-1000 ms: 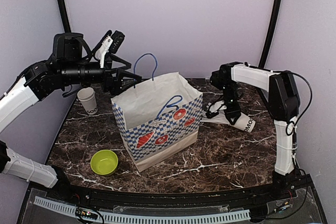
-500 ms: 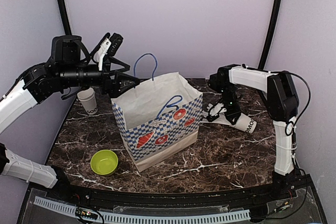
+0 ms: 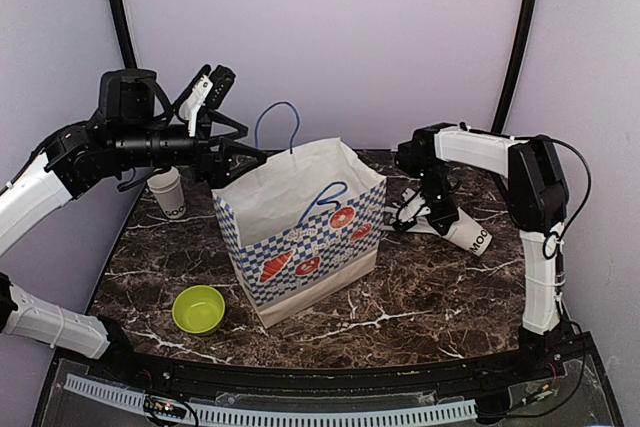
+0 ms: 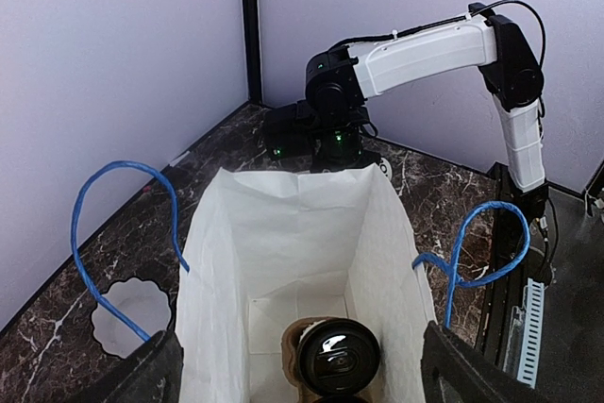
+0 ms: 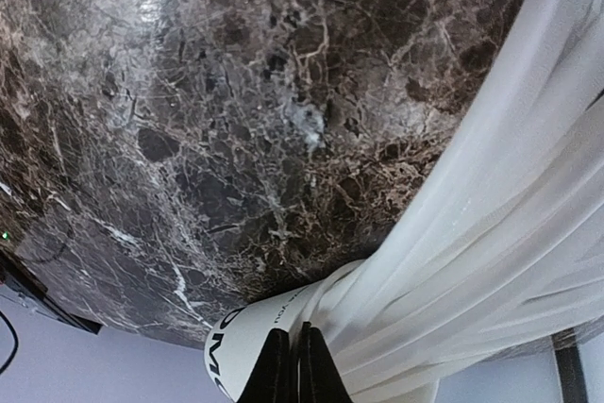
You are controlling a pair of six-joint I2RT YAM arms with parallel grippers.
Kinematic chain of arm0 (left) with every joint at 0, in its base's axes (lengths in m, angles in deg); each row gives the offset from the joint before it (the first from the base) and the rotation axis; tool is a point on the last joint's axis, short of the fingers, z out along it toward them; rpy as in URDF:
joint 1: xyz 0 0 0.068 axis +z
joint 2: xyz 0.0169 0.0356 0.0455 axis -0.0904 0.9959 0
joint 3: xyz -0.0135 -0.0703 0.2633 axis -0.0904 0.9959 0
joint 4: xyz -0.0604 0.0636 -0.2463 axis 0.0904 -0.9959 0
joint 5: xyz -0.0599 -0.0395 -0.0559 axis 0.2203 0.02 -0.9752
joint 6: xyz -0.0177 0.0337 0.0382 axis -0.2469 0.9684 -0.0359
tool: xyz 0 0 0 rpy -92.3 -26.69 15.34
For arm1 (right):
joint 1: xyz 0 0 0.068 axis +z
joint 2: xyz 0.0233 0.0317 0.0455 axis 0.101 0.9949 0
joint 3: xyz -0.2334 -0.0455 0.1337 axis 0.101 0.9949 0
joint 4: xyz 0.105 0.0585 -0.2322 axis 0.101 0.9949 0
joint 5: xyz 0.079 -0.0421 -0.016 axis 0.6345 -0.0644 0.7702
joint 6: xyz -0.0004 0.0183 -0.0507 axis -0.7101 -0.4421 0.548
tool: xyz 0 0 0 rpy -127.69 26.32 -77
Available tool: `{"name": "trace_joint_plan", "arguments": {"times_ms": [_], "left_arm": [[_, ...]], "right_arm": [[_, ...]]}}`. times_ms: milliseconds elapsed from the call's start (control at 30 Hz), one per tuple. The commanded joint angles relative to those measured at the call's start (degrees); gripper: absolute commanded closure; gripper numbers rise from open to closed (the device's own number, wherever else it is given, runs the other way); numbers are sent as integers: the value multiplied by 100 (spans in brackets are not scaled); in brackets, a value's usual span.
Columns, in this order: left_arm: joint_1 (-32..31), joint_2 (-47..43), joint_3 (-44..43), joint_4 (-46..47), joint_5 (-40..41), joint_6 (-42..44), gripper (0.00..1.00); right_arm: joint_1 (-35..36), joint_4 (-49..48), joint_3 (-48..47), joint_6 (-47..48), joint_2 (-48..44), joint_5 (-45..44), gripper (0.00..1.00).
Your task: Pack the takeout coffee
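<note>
1. Top view: the paper bag (image 3: 300, 237) stands open in the middle of the table, and the coffee cup inside it is hidden from here. The left end effector (image 3: 228, 119) hangs over the bag's far left rim, spread wide and holding nothing. The right end effector (image 3: 408, 213) is low near the right edge, at a straw cup (image 3: 472, 239) lying on its side. Compared with a second ago, the right arm has barely moved and the straw cup seems nudged a little. The bag and the left arm have barely moved.
2. Left wrist: the coffee cup (image 4: 338, 358) stands upright on the bag's floor with its black lid up. The fingers (image 4: 142, 377) flank the bag's mouth. The cup is probably light and thin-walled, easy to crush, with a lid that could pop. It is best held gently around the body below the lid and kept upright.
3. Right wrist: the jaws are fully closed, where before they were half open. Their tips are at the straws (image 5: 491, 233); whether one is pinched I cannot tell.
</note>
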Motion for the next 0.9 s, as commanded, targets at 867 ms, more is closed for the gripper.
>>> {"name": "trace_joint_plan", "arguments": {"times_ms": [867], "left_arm": [[11,-152,100,123,-124,79,10]], "right_arm": [[-15,70,15,-406,-542,616,100]]}}
